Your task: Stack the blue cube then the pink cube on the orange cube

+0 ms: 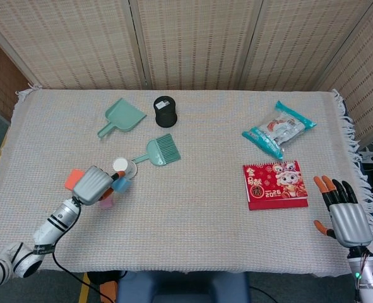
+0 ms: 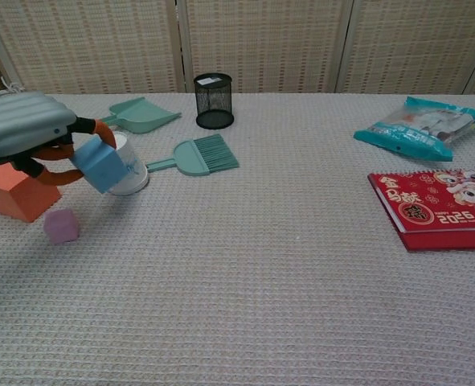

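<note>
Step one of the stack is in hand: the left hand [image 2: 24, 129] grasps the blue cube [image 2: 99, 166], lifted off the counter [image 2: 285, 289] just beside the orange cube [image 2: 14, 191]. Next, I judge, it must bring the cube squarely above the orange one and lower it flat. The pink cube [image 2: 61, 227] lies just in front, untouched. The right hand [image 1: 345, 214] hangs released at the counter's edge. Woven cloth covers the counter; reed screens [image 1: 192, 41] stand behind.

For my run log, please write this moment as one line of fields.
phase: carrying | left hand: holds blue cube lifted, beside orange cube | pink cube: on table | right hand: idle, fingers apart
</note>
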`<action>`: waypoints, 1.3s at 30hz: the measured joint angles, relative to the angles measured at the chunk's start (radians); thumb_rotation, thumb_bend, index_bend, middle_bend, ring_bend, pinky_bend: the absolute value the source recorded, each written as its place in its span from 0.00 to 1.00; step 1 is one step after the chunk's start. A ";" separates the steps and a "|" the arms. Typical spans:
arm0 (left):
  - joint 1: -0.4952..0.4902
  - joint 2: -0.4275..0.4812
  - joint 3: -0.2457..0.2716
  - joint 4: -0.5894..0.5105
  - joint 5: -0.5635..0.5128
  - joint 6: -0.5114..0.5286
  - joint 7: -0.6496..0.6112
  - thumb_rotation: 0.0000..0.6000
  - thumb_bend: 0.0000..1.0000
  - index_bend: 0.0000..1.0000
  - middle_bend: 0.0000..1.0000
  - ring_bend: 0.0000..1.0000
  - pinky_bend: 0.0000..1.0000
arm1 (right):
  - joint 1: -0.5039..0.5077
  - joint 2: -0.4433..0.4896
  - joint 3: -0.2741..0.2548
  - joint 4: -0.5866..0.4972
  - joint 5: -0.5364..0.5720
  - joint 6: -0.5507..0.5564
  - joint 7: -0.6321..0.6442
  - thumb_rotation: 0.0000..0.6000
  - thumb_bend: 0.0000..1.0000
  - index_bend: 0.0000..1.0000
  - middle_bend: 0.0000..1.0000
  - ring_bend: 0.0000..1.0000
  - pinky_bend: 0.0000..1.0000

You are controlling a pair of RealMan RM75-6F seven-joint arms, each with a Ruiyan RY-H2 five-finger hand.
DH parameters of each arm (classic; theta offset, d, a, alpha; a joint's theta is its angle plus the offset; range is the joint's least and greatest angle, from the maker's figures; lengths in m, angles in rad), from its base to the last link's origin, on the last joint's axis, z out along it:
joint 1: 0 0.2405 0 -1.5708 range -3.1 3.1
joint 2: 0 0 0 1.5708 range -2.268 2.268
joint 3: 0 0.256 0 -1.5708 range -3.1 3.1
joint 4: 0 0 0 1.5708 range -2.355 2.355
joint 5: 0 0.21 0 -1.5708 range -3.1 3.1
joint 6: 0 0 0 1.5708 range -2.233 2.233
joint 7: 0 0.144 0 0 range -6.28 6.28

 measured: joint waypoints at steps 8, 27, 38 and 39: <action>0.018 0.146 -0.026 -0.087 -0.102 -0.069 0.021 1.00 0.42 0.63 1.00 1.00 1.00 | 0.009 -0.020 0.006 0.008 0.028 -0.019 -0.039 1.00 0.09 0.00 0.00 0.00 0.00; 0.047 0.255 -0.012 -0.192 -0.192 -0.157 0.093 1.00 0.42 0.64 1.00 1.00 1.00 | 0.014 -0.027 0.001 0.003 0.045 -0.034 -0.064 1.00 0.09 0.00 0.00 0.00 0.00; 0.046 0.263 -0.011 -0.194 -0.212 -0.182 0.105 1.00 0.42 0.64 1.00 1.00 1.00 | 0.013 -0.026 -0.002 -0.001 0.044 -0.032 -0.068 1.00 0.09 0.00 0.00 0.00 0.00; 0.045 0.262 -0.012 -0.193 -0.212 -0.182 0.105 1.00 0.42 0.64 1.00 1.00 1.00 | 0.013 -0.026 -0.002 -0.001 0.044 -0.032 -0.068 1.00 0.09 0.00 0.00 0.00 0.00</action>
